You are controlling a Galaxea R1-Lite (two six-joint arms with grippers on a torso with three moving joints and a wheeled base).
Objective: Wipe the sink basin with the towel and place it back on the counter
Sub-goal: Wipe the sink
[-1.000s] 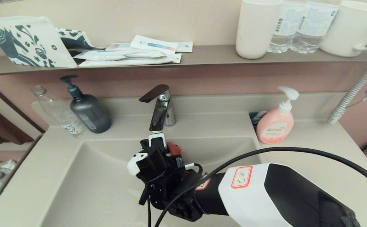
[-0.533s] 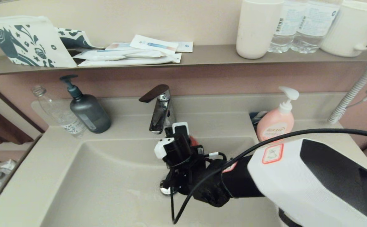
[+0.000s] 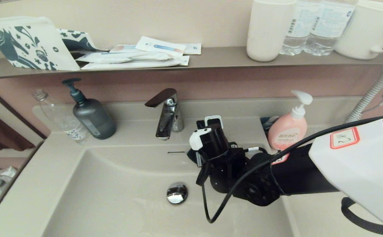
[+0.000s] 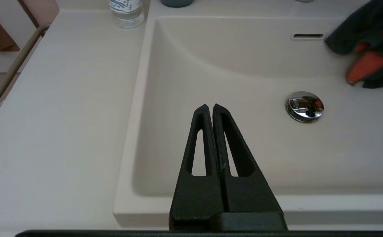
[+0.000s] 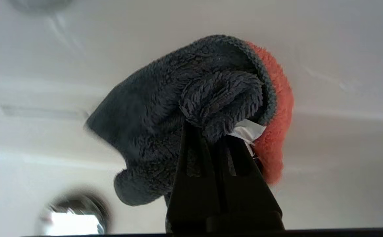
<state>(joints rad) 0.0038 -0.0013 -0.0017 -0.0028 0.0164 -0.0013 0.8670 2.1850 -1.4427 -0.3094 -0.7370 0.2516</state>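
Charcoal towel [image 5: 191, 108] pinched in right claw [image 5: 211, 131]

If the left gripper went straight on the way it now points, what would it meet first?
Probably the bare floor of the sink basin: the shut left gripper points across it, left of the drain plug. Depth is unclear.

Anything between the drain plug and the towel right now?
Nothing: bare sink basin between drain plug and towel, clearest in the left wrist view.
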